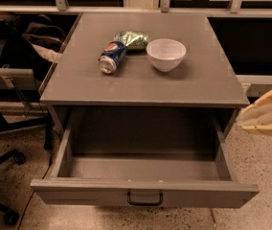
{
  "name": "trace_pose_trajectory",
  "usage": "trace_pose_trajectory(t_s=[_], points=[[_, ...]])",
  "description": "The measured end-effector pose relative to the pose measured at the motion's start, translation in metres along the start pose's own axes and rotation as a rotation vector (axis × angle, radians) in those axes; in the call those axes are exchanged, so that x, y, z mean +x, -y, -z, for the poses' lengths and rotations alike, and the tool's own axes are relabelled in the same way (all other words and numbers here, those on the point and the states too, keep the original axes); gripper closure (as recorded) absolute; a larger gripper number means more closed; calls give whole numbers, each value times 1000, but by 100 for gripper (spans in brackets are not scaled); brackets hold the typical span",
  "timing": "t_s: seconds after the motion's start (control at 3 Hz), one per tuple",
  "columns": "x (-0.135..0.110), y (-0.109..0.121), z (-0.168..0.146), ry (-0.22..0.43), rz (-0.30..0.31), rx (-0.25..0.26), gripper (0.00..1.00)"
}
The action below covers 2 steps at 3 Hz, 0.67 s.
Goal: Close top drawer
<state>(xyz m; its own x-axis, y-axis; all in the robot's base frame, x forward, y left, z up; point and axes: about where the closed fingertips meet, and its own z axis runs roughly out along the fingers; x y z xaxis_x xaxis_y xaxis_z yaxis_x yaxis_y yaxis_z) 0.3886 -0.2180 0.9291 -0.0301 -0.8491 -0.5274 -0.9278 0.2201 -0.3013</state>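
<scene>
One top drawer [78, 193] stands pulled wide open at six o'clock; my gripper [269, 114] hangs at three o'clock, beside the cabinet [208, 83]; its grip I cannot tell.

Open top drawer [144, 196] juts forward — front free; gripper [264, 116] off right, apart.

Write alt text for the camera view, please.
The wide grey metal top drawer stands pulled open under a grey cabinet top holding a blue soda can, green packet and white bowl. The cream gripper hovers at right, apart from it.
</scene>
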Motion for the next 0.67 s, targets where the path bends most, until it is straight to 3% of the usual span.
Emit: trace_pose_trajectory(t_s=[0.33,0.67], points=[[11,-11,-11,43,65,-83,100],[24,-22,-11,45,43,-69,100]])
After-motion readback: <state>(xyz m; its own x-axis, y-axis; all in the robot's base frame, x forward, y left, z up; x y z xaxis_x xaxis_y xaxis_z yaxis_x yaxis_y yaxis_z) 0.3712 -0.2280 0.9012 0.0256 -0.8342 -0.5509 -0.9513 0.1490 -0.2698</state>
